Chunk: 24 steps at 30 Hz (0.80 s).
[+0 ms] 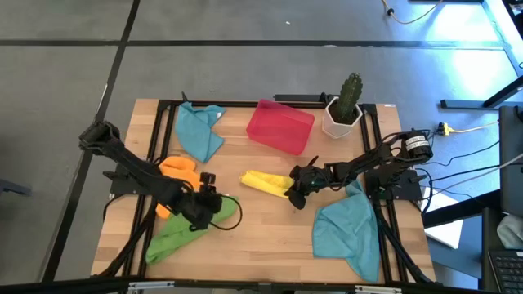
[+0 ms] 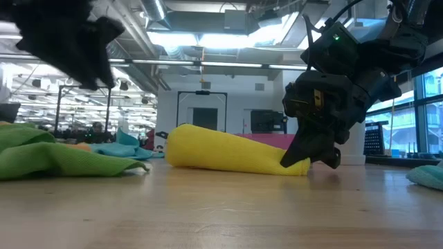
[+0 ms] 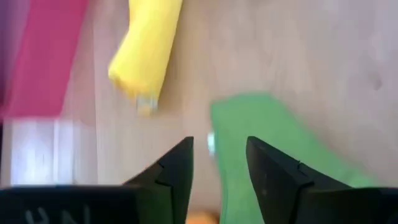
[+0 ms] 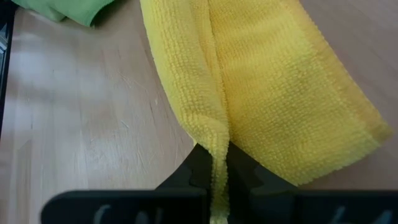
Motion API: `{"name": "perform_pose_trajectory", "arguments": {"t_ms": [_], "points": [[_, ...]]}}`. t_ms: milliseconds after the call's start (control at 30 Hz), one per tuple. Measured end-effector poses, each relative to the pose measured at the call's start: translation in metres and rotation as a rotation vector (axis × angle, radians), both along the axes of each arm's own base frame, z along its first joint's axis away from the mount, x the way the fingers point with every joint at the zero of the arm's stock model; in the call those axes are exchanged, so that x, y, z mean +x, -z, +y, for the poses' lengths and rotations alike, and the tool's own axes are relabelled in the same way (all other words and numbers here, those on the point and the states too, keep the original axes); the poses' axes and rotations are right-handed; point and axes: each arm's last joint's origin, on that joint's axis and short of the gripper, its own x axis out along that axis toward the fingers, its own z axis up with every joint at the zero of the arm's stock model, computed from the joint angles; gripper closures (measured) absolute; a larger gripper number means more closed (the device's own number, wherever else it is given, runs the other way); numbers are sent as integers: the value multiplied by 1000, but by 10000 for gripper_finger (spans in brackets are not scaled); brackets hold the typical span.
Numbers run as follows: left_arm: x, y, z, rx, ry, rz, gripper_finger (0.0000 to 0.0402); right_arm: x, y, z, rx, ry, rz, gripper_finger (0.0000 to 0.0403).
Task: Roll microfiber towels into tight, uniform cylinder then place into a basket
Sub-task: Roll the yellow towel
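Lying rolled at the centre of the frame in the high view, the yellow towel rests on the wooden tabletop, its right end clamped between the closed fingers of the right end effector; the right wrist view shows a fold of the yellow cloth pinched tight between the two dark fingers. Just above the roll, toward the upper middle of the frame, sits the red basket, tilted at a slight angle and holding no towel. At lower left, the left end effector hovers over the crumpled green towel, its fingers standing apart with nothing between them. An orange towel lies bunched just above the green one, partly under the left arm. One teal towel lies at the upper left of the tabletop, and another teal towel is spread at the lower right, beneath the right arm. A white pot with a cactus stands to the right of the basket
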Motion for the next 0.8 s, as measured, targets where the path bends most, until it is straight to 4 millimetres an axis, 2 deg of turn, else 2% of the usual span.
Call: {"name": "perform_pose_trajectory", "arguments": {"t_ms": [133,267,467,600,800], "points": [[24,0,4,26,84,-93,257,0,0,0,0,0,0,383],[57,18,15,70,175,-99,258,0,0,0,4,4,0,383],[99,45,49,108,208,-139,257,0,0,0,20,16,3,383],[113,59,73,52,197,-148,259,0,0,0,21,15,3,383],[120,80,102,17,128,-87,259,0,0,0,10,3,0,383]]}}
